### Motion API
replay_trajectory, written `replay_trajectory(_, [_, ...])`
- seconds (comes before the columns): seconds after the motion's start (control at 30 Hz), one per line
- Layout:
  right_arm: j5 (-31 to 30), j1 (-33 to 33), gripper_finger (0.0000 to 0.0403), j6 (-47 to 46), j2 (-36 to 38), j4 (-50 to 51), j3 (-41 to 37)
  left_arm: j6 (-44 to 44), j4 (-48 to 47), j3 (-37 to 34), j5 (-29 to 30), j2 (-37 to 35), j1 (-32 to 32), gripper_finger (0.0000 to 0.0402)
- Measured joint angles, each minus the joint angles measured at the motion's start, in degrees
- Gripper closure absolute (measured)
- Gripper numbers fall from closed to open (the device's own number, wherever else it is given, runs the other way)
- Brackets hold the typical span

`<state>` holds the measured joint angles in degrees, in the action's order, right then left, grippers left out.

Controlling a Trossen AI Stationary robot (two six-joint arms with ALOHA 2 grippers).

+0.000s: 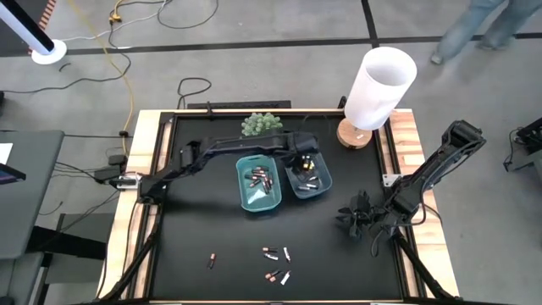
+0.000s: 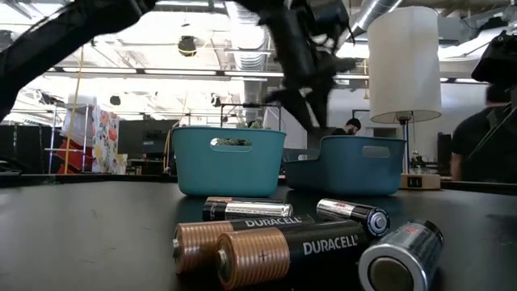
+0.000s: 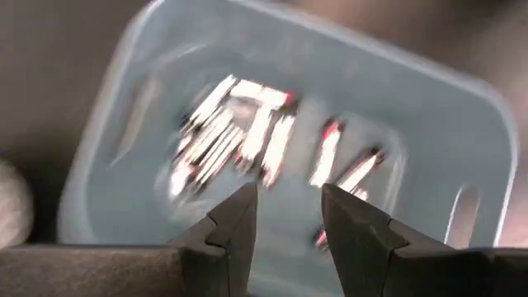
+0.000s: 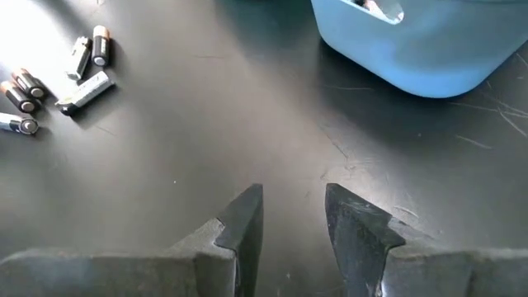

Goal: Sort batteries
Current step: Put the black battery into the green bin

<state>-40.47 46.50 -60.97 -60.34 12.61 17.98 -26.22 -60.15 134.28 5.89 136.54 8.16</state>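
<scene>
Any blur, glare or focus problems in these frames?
Left wrist view: batteries in the tray smear with motion blur. Low view: near batteries sharp, bright ceiling lights leave the arm a dark silhouette. High view: even light. Right wrist view: sharp, soft glare streak across the table.

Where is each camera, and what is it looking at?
High: above, looking down on both arms, the two trays and loose batteries.
Low: table height, batteries close, left arm above.
Left wrist: over the right tray, open left gripper.
Right wrist: over the table, open right gripper.
All show a tray.
</scene>
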Motion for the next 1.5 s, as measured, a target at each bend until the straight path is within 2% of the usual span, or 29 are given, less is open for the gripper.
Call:
replay_trajectory(0.17, [0.09, 0.02, 0.0253, -0.03, -0.02, 0.17, 0.0, -1.97, -9.45, -0.07, 6.38, -4.94, -4.47, 0.0268])
replay_trajectory(0.37, [0.12, 1.06, 0.0253, -0.06, -0.02, 0.3, 0.0, -6.45, -17.11, -0.45, 15.41, -9.27, -14.44, 0.0267])
replay_trajectory(0.63, [0.26, 2.27, 0.0253, -1.9, -0.02, 0.16, 0.0, -28.81, -30.12, -2.53, 20.55, -10.66, -28.83, 0.0267])
replay_trajectory(0.87, [0.25, 2.27, 0.0253, -2.01, -0.02, -0.37, 0.0, -45.13, -30.1, -7.86, 20.78, -10.8, -39.71, 0.028])
replay_trajectory(1.13, [0.22, 2.27, 0.0253, -2.01, -0.02, -2.33, 0.0, -65.14, -29.88, -19.87, 19.39, -10.66, -48.39, 0.0312])
replay_trajectory(1.33, [0.2, 2.19, 0.0253, -2.03, -0.02, -2.9, 0.0, -77.83, -29.93, -26.81, 13.68, -10.64, -53.24, 0.0317])
replay_trajectory(1.5, [0.17, 2.08, 0.0253, -2.03, -0.02, -2.85, 0.0, -86.34, -29.91, -28.37, 11.88, -10.64, -56.57, 0.0317])
